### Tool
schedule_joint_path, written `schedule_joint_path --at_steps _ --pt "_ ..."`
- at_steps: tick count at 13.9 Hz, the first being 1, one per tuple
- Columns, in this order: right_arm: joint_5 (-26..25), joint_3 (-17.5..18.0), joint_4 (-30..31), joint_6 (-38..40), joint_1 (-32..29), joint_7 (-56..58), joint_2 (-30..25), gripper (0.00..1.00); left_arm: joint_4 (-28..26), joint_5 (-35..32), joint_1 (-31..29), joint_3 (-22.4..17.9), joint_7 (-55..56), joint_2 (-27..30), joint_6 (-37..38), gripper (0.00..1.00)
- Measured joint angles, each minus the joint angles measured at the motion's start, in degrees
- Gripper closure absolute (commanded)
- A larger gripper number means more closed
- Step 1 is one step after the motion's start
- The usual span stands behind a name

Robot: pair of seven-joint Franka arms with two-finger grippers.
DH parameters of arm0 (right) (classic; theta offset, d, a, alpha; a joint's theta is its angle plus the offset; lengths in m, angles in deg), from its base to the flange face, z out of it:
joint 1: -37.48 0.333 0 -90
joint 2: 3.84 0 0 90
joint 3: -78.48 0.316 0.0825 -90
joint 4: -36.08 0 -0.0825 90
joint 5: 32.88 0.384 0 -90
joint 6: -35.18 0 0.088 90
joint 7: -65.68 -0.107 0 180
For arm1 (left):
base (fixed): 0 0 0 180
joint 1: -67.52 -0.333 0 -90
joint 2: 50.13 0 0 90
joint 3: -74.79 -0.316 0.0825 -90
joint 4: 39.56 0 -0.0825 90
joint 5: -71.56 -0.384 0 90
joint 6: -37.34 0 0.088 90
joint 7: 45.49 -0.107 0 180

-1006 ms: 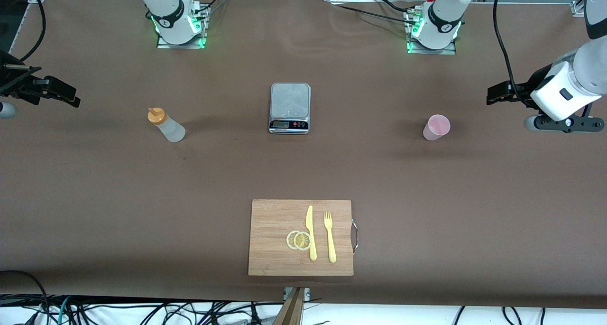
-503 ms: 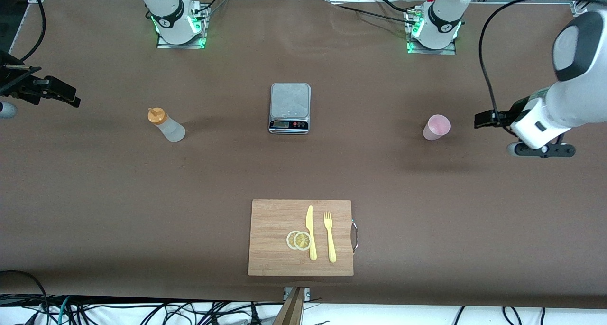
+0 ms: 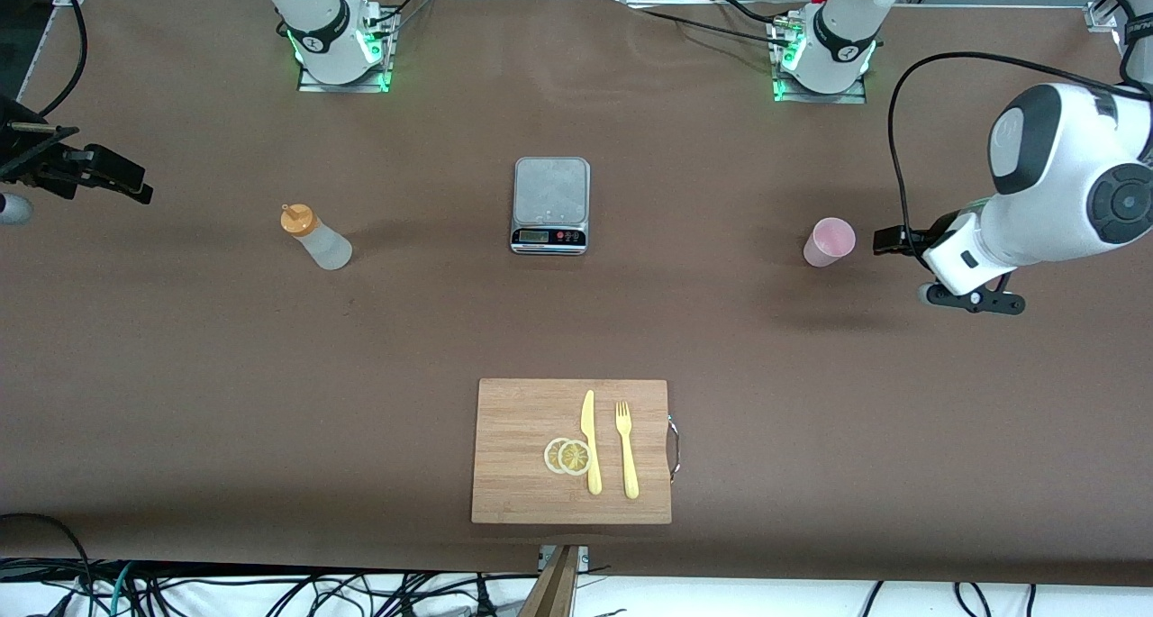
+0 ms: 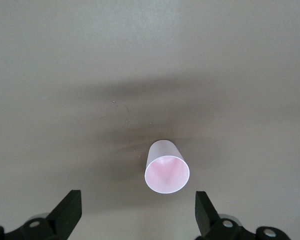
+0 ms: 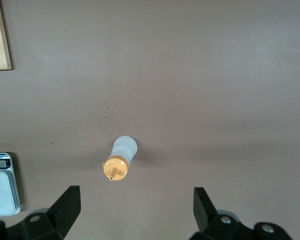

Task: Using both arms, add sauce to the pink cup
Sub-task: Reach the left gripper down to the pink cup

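Just beside the left claw (image 3: 887,240), toward the middle of the counter (image 3: 180,374), the pink cup (image 3: 829,241) stands upright and empty, apart from the fingers. In the left wrist view the cup (image 4: 167,173) sits between the lines of the two fingertips (image 4: 69,210), which are spread wide with plenty of room only to the left of it. The step in hand looks like the reach for the cup: nothing is held yet, and no sauce has gone in.

At the right arm's end, the right claw (image 3: 122,183) waits over the counter edge, well apart from the sauce (image 3: 315,237), which stands upright toward the scale (image 3: 550,204) from it. The right wrist view shows that claw spread wide too, with the orange-capped bottle (image 5: 119,161) centred ahead of it.

Next, the left claw would need to close in until the cup is between the fingers, then shut gently on its thin wall. The right claw would have to travel to the bottle. The cutting board (image 3: 513,419) plays no part.
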Motion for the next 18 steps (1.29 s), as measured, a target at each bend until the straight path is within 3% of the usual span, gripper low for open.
schedule_joint_path --at_steps 10,18 --pt "0.01 -0.02 0.01 0.0 -0.02 0.0 0.0 0.0 -19.8 -2.61 -0.02 -1.08 -4.46 1.35 -21.11 0.04" --pt "0.01 -0.11 0.01 0.0 -0.04 0.0 0.0 0.0 -26.61 -2.61 0.25 -0.99 -4.78 2.16 -26.85 0.05"
